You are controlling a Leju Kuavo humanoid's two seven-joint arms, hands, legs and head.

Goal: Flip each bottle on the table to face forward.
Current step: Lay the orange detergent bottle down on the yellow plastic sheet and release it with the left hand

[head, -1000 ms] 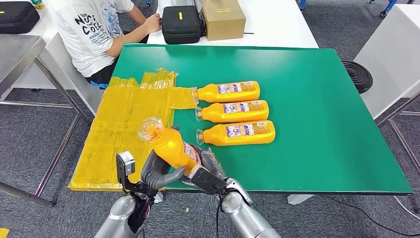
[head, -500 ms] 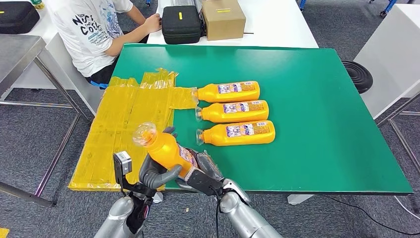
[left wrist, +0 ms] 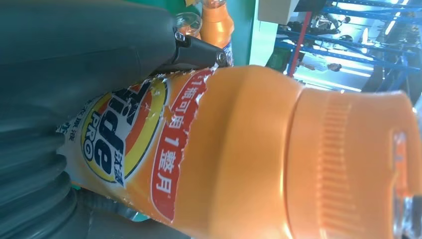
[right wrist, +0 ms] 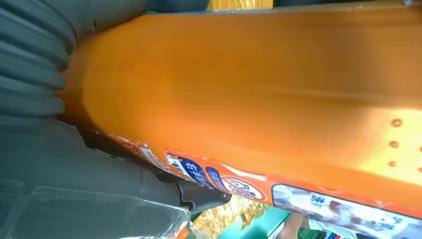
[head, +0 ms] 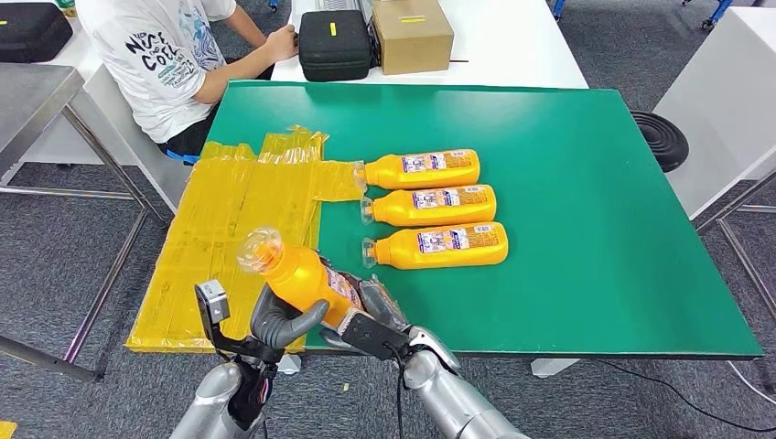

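Observation:
An orange detergent bottle [head: 302, 274] with a clear cap is lifted off the near left corner of the green table [head: 595, 229], cap tilted up and to the left. My left hand [head: 279, 320] grips its body from below and my right hand [head: 371, 320] holds its base end. The left wrist view has the bottle [left wrist: 259, 159] close up with its front label showing, the thumb [left wrist: 89, 55] pressed along it. In the right wrist view the bottle's plain orange side [right wrist: 259, 89] lies against that hand. Three more orange bottles [head: 425, 169] [head: 435, 205] [head: 439, 245] lie in a row, caps pointing left.
A crinkled yellow sheet [head: 229, 238] covers the table's left edge. A person in a white T-shirt [head: 165, 64] sits at the far left corner. Behind, a white table carries a black case [head: 335, 44] and a cardboard box [head: 412, 34]. A black stool [head: 661, 137] stands right.
Both hands have carried the held bottle a little down and to the left, towards me. The three lying bottles have not moved.

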